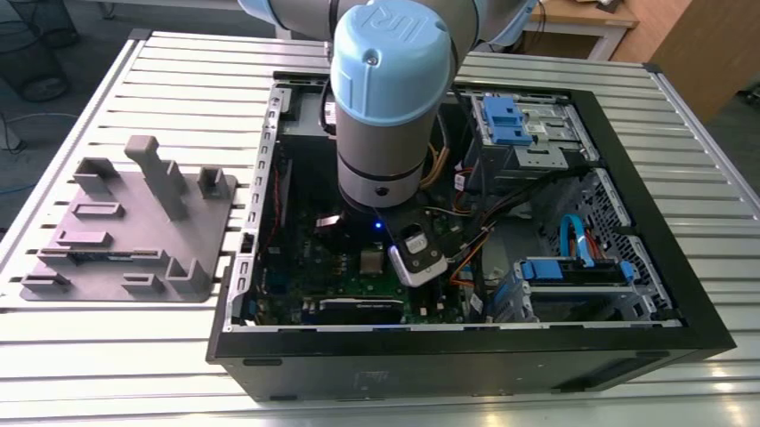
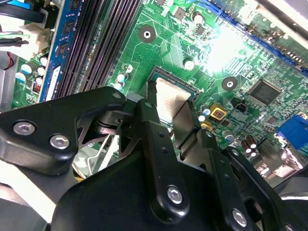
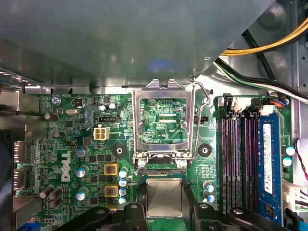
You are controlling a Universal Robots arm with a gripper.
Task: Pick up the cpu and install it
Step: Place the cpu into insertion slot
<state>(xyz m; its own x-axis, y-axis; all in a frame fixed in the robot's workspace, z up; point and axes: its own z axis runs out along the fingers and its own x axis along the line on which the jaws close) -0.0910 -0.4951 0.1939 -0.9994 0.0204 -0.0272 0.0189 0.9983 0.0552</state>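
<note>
Slatted metal counter (image 1: 166, 80) under the whole set-up. At the exterior view's left, noted a grey moulded fixture (image 1: 131, 222) lying flat on the slats, just beside an open black computer case (image 1: 416, 369).

Mid-scene: pale blue arm (image 1: 386, 98) reaching down into the case over the green motherboard (image 3: 62, 130). Pincer (image 2: 171, 106) narrow, black fingers (image 2: 156, 139) set against two opposite edges of the cpu (image 3: 164, 197), gripping it. Found the cpu lid-up, flat and square to the board, right over the socket, just beside the hinge of the metal socket frame (image 3: 163, 93), itself swung open and off the chip. Cannot tell whether seated in the socket or held just above it.

Near the chip in the first wrist view: dark memory slots (image 3: 236, 159) beside one blue memory stick, with yellow and black cables (image 3: 269, 45) crossing the bare case wall beyond.

Toward the exterior view's right: drive bays with blue latches (image 1: 513, 120) inside the case, well apart from the pincer.
</note>
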